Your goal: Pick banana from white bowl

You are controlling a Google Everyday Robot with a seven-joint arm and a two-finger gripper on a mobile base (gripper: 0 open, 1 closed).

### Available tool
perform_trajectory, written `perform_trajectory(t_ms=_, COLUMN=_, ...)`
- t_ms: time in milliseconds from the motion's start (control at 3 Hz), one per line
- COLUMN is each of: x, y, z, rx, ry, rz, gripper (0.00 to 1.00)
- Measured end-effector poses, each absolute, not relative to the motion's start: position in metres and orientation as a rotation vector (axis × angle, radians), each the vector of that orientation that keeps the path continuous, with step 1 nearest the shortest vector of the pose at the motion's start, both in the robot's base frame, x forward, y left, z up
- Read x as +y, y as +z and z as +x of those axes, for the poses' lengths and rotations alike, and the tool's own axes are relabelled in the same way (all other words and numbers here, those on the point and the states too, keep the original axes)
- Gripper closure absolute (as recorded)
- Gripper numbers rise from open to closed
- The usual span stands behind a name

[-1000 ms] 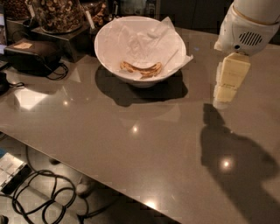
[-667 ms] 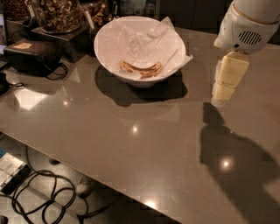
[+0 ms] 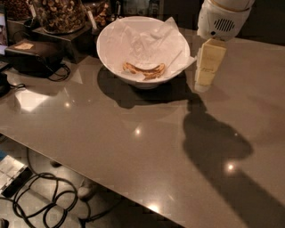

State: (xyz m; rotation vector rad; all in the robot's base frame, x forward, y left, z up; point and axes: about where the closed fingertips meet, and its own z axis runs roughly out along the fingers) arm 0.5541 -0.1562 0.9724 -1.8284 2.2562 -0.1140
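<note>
A grey-brown table [image 3: 111, 133] fills most of the view. Near its far edge stands a white bowl [image 3: 107, 49] lined with crumpled paper [image 3: 147, 40]. The cream gripper [image 3: 204, 85] hangs pointing down just beside the bowl, toward the picture's right, close above the tabletop; whether it is open cannot be told. A jar of nuts [image 3: 58, 13] stands behind the bowl. The banana [image 3: 144, 70] lies at the bowl's bottom.
</note>
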Motion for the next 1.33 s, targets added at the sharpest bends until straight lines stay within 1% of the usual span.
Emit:
perform_trajectory(t_ms=333, x=-0.129, y=0.975, z=0.579, rx=2.182, ry=-0.122, rz=-1.903, gripper=0.0)
perform_trajectory(t_ms=667, x=-0.126, y=0.977, z=0.585, rx=2.161, ry=-0.134, rz=-1.878, gripper=0.0)
perform_trajectory(t_ms=1333, x=-0.086, y=0.973, z=0.639, rx=2.056, ry=-0.177, rz=-1.994, gripper=0.0)
